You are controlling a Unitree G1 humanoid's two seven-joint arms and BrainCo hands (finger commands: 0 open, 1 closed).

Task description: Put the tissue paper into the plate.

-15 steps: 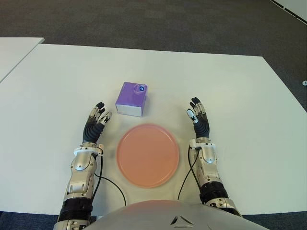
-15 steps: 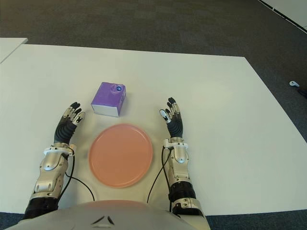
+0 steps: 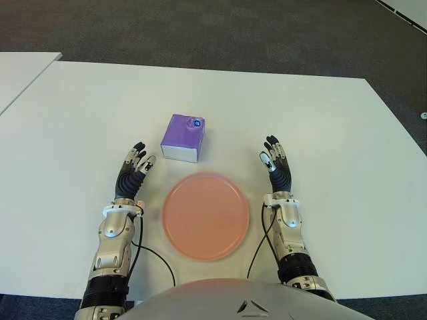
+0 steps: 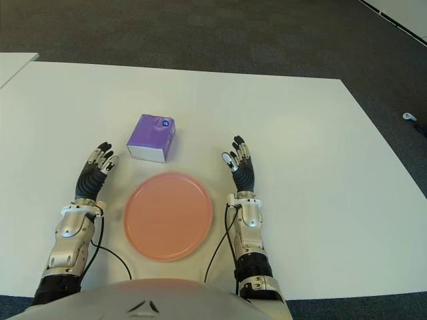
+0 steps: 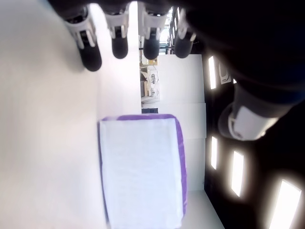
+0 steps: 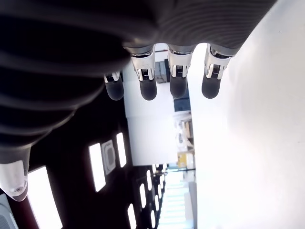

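Observation:
A purple tissue pack (image 3: pixel 183 137) with a white front face lies on the white table (image 3: pixel 320 127), just beyond a round pink plate (image 3: pixel 206 215) near the front edge. My left hand (image 3: pixel 133 169) shows left of the plate, fingers straight and holding nothing; the pack (image 5: pixel 142 169) appears a short way ahead of its fingertips in the left wrist view. My right hand (image 3: pixel 275 165) shows right of the plate, fingers extended and empty, with only bare table (image 6: pixel 257 143) beside it. The plate holds nothing.
A second white table (image 3: pixel 20 70) stands at the far left, separated by a narrow gap. Dark carpet (image 3: pixel 213 30) lies beyond the table's far edge. Black cables (image 3: pixel 150 257) run from both wrists toward my body.

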